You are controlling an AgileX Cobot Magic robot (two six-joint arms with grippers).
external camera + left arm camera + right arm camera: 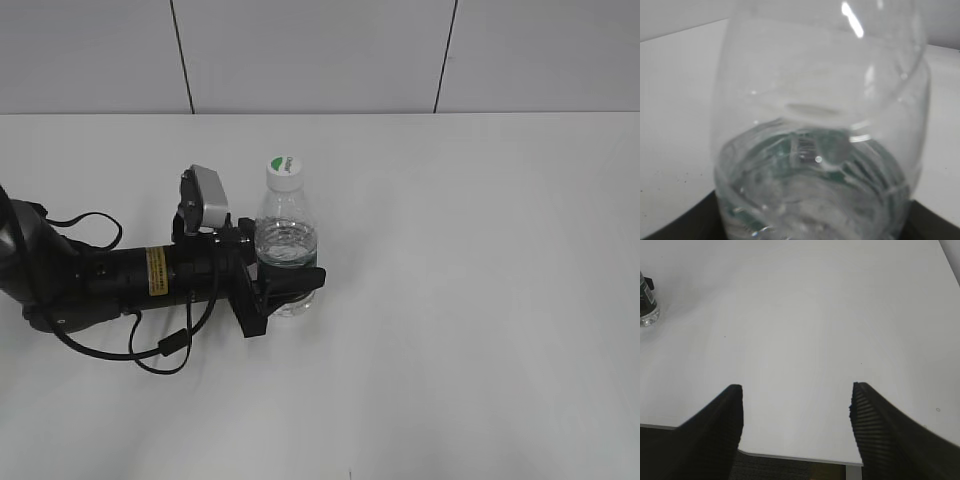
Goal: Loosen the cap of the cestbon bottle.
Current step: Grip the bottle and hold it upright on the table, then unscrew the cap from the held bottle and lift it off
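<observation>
The cestbon bottle [287, 250] stands upright on the white table, clear with a dark green label band low down. Its white cap [285, 171] with a green half-circle mark sits on top. My left gripper [283, 290] lies low on the table and is shut on the bottle's lower body. In the left wrist view the bottle [820, 130] fills the frame, blurred and very close. My right gripper [796, 407] is open and empty above the table's near edge, out of the exterior view. The bottle's base shows at the far left of the right wrist view [647, 305].
The white table [480, 300] stretches right of the bottle. The left arm's black body and cables [110, 285] lie on the table to the bottle's left. A grey panelled wall [320, 50] backs the table. The table's front edge [795, 458] shows under the right gripper.
</observation>
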